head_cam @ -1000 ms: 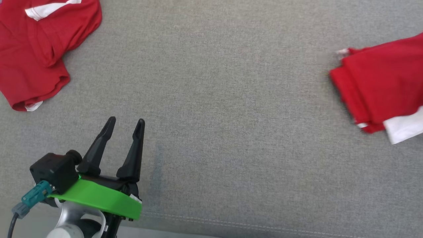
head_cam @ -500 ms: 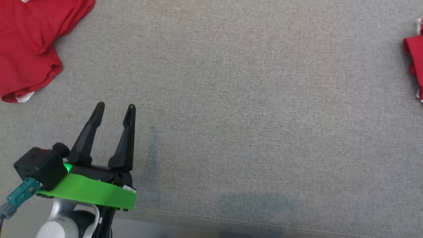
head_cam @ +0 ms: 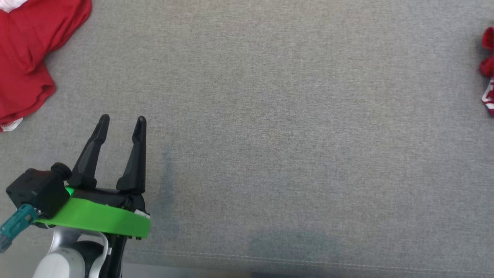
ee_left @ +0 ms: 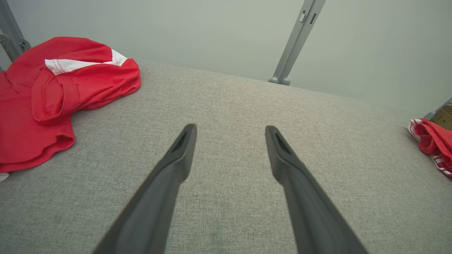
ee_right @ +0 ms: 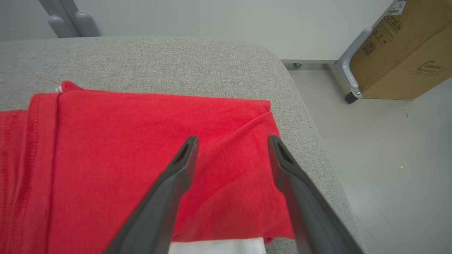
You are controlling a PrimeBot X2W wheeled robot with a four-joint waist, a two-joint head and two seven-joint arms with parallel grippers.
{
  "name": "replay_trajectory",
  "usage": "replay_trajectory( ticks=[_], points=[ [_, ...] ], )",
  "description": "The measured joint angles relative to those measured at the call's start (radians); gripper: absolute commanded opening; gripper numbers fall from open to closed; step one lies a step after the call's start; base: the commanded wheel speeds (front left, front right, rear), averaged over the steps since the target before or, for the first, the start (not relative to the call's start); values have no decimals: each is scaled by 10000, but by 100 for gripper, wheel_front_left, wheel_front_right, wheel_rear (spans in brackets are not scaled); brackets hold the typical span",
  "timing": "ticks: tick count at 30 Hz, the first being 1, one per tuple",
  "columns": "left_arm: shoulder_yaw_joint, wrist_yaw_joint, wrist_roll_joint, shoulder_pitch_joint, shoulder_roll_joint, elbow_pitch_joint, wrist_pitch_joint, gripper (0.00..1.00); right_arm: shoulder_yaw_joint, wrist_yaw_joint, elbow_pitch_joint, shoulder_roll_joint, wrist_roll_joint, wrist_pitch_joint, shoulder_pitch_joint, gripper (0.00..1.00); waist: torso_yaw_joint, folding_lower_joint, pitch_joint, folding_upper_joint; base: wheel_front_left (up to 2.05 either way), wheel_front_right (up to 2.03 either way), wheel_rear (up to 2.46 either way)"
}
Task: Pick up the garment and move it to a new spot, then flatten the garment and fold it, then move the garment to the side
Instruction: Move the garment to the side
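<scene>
Note right gripper (ee_right: 232,138) spread open, gripping nothing, above folded garment (ee_right: 123,141) at 3 o'clock edge of pad (ee_right: 159,60); left gripper (head_cam: 122,118) open too, empty, at 8 o'clock. Retract straight up to avoid snagging the top fold and dragging garment unfolded or off the edge.

The folded garment (ee_right: 106,158) under my right gripper (ee_right: 232,139) runs off the wrist view's left and bottom edges. My fingers cover part of it, and I cannot tell whether their tips touch the cloth. Beyond those jaws, a cardboard box (ee_right: 402,53) is cropped at the top and right, its print too small to read. Ahead and left of my left gripper (head_cam: 121,119), the crumpled garment (head_cam: 27,58) is cut by the head view's corner.
</scene>
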State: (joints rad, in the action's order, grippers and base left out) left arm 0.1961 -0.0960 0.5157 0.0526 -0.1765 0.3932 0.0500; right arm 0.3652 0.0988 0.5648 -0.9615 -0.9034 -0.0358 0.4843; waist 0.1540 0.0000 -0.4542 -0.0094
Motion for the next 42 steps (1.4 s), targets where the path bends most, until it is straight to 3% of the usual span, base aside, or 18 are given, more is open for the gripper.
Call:
replay_trajectory(
  ticks=[13, 20, 24, 31, 42],
  points=[
    [-706, 2, -29, 354, -307, -963, -523, 100, 255, 4, -1918, 1463, 1204, 3210, 163, 100, -804, 0, 824, 0, 0, 0, 0],
    [-683, 21, 19, 128, -259, -1753, -803, 100, 752, 82, -2592, 2583, 1492, 3030, -1025, 100, -1267, 0, 1604, 0, 0, 0, 0],
    [-652, 100, 88, -180, -209, -2253, -957, 100, 884, 100, -2821, 2917, 1728, 2986, -1788, 100, -1479, 0, 2128, 0, 0, 0, 0],
    [-591, 178, 75, -769, -184, -3106, -1055, 100, -117, 192, -3593, 3712, 1904, 2953, -2710, 100, -1649, 0, 3082, 0, 0, 0, 0],
    [-612, 178, 73, -1255, -247, -3582, -1141, 100, -376, 261, -4046, 4284, 2863, 2932, -4644, 100, -1423, 0, 4191, 0, 0, 0, 0]
  ],
)
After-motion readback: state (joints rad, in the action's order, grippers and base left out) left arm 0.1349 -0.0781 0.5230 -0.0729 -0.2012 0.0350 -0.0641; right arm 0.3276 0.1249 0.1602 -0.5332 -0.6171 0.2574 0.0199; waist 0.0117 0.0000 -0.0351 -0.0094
